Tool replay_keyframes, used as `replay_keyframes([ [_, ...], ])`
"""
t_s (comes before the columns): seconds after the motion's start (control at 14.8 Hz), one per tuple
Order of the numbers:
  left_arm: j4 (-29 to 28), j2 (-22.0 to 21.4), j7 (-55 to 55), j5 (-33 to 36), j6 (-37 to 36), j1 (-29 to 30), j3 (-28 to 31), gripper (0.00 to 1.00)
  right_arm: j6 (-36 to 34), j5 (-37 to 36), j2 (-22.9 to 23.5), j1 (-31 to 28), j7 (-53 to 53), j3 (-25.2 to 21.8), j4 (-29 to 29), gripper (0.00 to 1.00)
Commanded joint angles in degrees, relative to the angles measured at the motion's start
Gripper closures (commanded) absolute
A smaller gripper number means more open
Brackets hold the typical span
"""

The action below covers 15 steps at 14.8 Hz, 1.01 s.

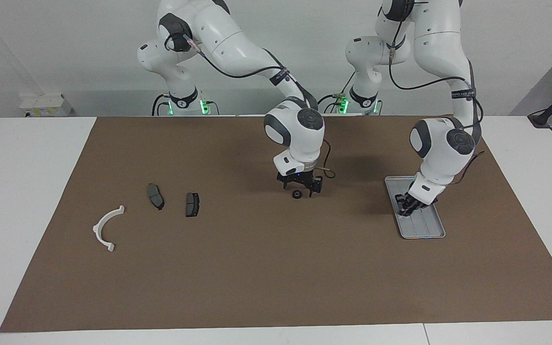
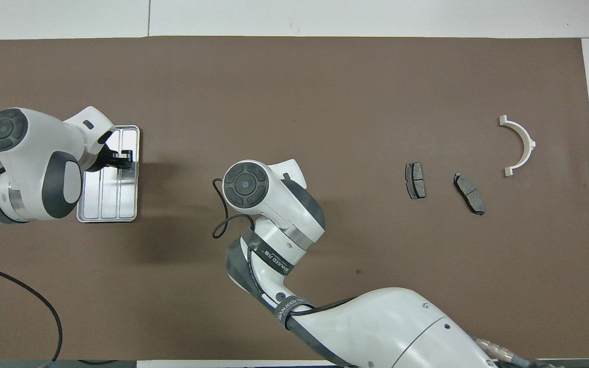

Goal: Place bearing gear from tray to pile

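Down in the tray (image 1: 427,231) — left pincer (image 1: 408,207), closed, whether on something or not I cannot tell.

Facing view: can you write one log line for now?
left fingers: shut in tray | right fingers: open over gear on mat | pile: pads, bracket, apart from gear

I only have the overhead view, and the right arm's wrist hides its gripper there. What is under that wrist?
Observer: The right gripper is open, low over the brown mat mid-table. A small black ring lies on the mat just below its fingertips.
Operator: And the left gripper at the tray?
Observer: The left gripper is shut, tips down inside the tray. I cannot tell whether it pinches anything.
Operator: Is the ring at the pile?
Observer: No. It lies well apart from the nearest brake pad and the white bracket.
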Motion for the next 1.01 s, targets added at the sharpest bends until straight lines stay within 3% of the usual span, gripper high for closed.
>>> replay_keyframes([
  [0.0,7.5,-1.1,-0.3,-1.1,-10.7,-0.4,0.6,1.0,1.3,1.1,-0.8,-0.7,-2.2,0.4,-2.1,0.04],
  [0.2,16.0,-1.2,-0.3,-1.2,-21.5,-0.1,0.6,1.0,1.4,1.1,-0.9,-0.7,-2.7,0.4,-2.5,0.18],
  [0.47,18.1,-1.4,-0.7,-2.8,-23.4,-0.2,0.8,1.0,1.4,1.2,-0.9,-1.6,-2.7,0.4,-2.4,0.59],
  [0.61,17.9,-2.0,-1.1,-3.1,-23.9,-0.8,0.9,1.0,1.8,1.2,-0.8,-2.1,-3.3,0.4,-2.2,0.64],
  [0.74,17.4,-2.3,-2.7,-3.0,-23.5,-1.0,0.8,1.0,2.9,1.2,-0.8,-2.3,-3.3,0.4,-2.3,0.78],
  [0.88,16.5,-2.4,-7.5,-2.7,-22.3,-4.9,1.0,1.0,2.8,1.2,-0.8,-2.3,-3.3,0.4,-2.3,1.0],
  [0.94,16.7,-2.4,-10.9,-2.5,-21.7,-7.0,1.0,1.0,2.7,1.3,-0.8,-2.4,-3.3,0.4,-2.2,1.0],
])
